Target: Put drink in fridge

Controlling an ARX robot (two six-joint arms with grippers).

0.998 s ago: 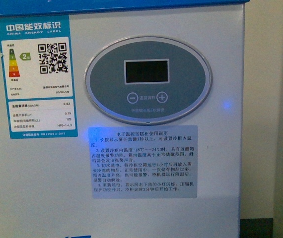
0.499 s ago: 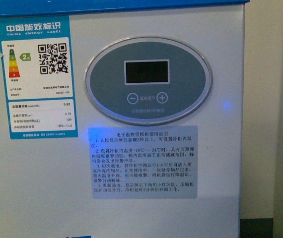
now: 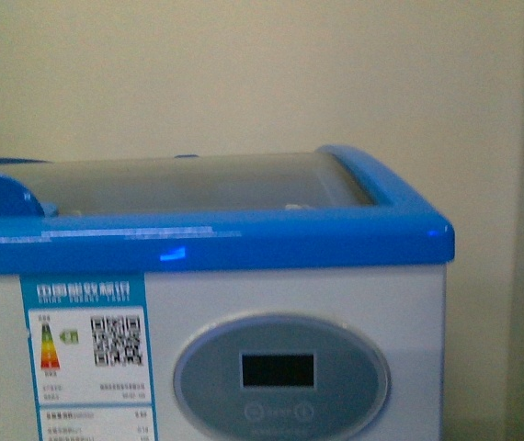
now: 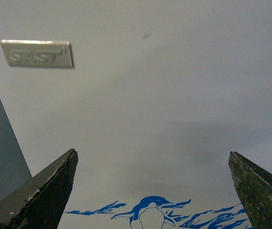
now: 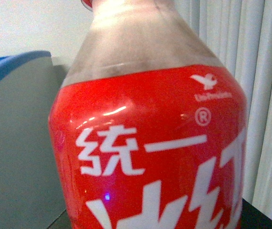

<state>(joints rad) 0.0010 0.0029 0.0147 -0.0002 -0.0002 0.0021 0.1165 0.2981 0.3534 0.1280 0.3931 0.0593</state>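
The fridge (image 3: 336,285) fills the front view: white body, blue top rim, curved glass lid (image 3: 198,184) over the top, oval control panel on the front. Neither arm shows in the front view. My left gripper (image 4: 152,164) is open and empty, its two dark fingers (image 4: 45,191) spread wide close to the fridge's white front (image 4: 150,95), above the blue penguin picture (image 4: 148,214). My right gripper is shut on the drink (image 5: 150,143); the bottle fills the right wrist view with its red label, white characters and clear shoulder. The right fingers are mostly hidden behind it.
A beige wall (image 3: 244,73) stands behind the fridge. A grey nameplate (image 4: 37,53) sits on the fridge front. In the right wrist view a blue-rimmed fridge corner (image 5: 16,67) is beside the bottle and white curtains (image 5: 265,71) hang behind it.
The front view has risen: before it showed only the fridge's front panel and labels, now it shows the blue rim, the glass lid and the wall above.
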